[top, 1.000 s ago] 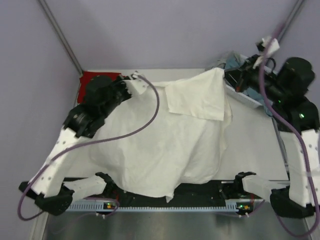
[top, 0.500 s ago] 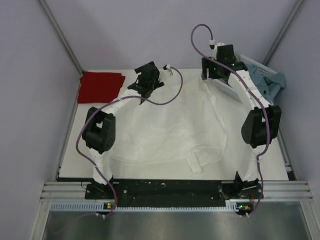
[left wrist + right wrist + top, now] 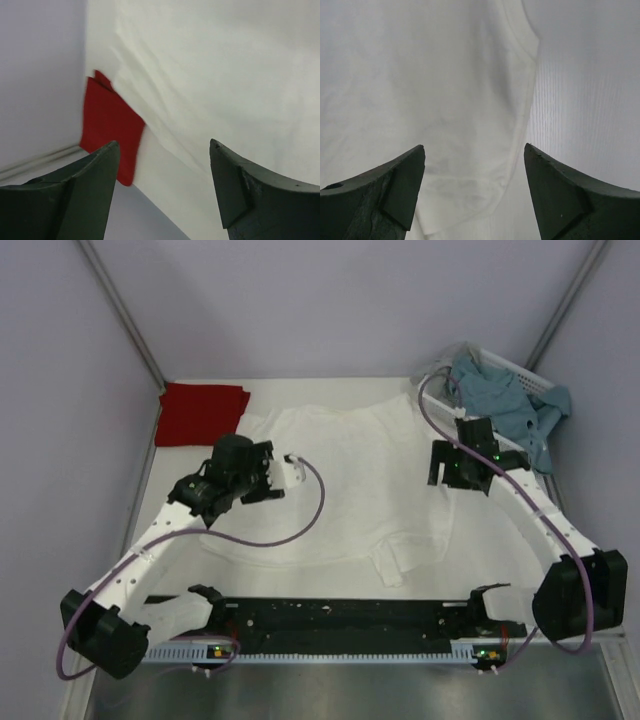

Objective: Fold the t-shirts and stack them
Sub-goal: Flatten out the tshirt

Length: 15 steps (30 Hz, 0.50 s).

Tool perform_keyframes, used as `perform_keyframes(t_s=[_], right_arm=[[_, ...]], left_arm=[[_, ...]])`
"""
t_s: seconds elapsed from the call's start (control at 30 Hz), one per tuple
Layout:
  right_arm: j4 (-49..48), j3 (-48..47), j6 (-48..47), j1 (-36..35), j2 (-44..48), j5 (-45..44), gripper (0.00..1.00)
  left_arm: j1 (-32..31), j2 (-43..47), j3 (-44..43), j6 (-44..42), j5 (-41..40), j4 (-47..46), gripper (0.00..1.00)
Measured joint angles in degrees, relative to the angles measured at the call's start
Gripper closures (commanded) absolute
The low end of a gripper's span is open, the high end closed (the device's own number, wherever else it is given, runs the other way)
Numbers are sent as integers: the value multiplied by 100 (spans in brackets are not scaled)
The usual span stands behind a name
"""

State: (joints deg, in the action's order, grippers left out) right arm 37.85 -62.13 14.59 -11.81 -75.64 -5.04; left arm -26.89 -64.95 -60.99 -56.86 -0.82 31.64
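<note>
The white t-shirt (image 3: 345, 475) lies spread flat across the middle of the table, one sleeve turned out near the front (image 3: 395, 562). The dark red t-shirt (image 3: 203, 412) lies folded at the back left corner. My left gripper (image 3: 287, 470) hovers open over the white shirt's left part; in the left wrist view it (image 3: 164, 142) is empty, with the white cloth (image 3: 215, 75) and the red shirt (image 3: 107, 125) beyond. My right gripper (image 3: 441, 466) hovers open over the shirt's right edge; in the right wrist view it (image 3: 474, 146) holds nothing above the white cloth (image 3: 430, 90).
A white slotted basket (image 3: 530, 372) at the back right holds a crumpled blue-grey cloth (image 3: 505, 400). Bare table (image 3: 585, 100) shows right of the white shirt. Walls close in the back and the left side. The arm bases' black rail (image 3: 340, 620) runs along the near edge.
Both grippers have opened and let go of the white shirt, which now lies flat. Both arms have drawn back from the far edge toward the middle of the table.
</note>
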Motion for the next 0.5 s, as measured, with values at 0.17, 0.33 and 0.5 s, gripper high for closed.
perform_keyframes(t_s=[0.17,0.33,0.5], right_arm=[[203,1281,656,0,695,70,23],[240,2050,1115,-4,636,81,19],[-96,2516,1318,-4,267,157,26]], left_arm=[[48,387,1770,-302,-146,951,19],[61,501,3158,-487,-629,1399,18],[122,656,3432,-634,-942,1078,19]])
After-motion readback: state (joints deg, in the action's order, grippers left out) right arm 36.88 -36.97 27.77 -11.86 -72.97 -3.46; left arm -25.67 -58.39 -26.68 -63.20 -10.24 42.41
